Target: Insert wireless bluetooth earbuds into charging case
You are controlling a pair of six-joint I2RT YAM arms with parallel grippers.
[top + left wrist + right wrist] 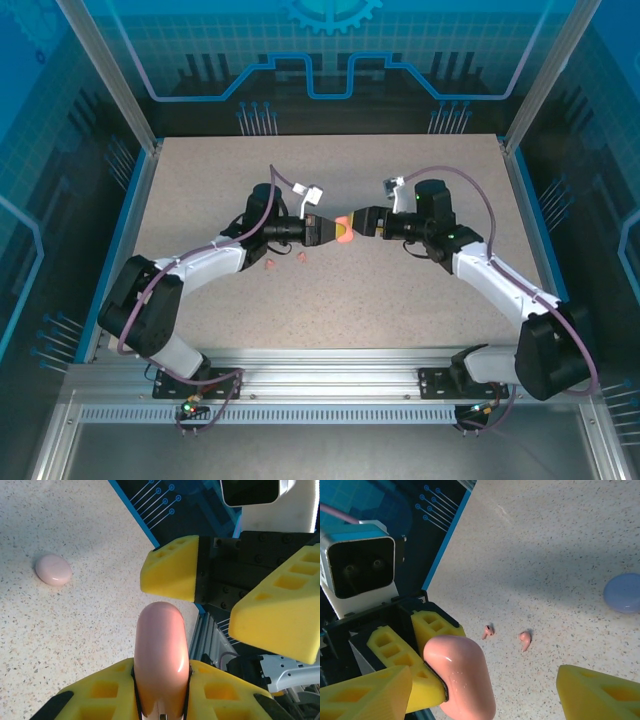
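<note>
Earbuds: two coral ones loose on table, none seated. Left gripper clamps coral case, apparently closed; right gripper open beside it. Opening, loading remain.

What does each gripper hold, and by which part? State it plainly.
Left gripper: glossy coral-pink oval charging case, clamped at its near end, rounded end protruding. Right gripper: nothing, jaws open.

coral case: smooth glossy plastic (sharp highlights) | pale pink case: smooth, soft sheen | coral earbuds: smooth plastic | right gripper pads: matt yellow, cellular, foam or plastic | table: matt, speckled, fine-grained | frame rail: bare ribbed metal
</note>
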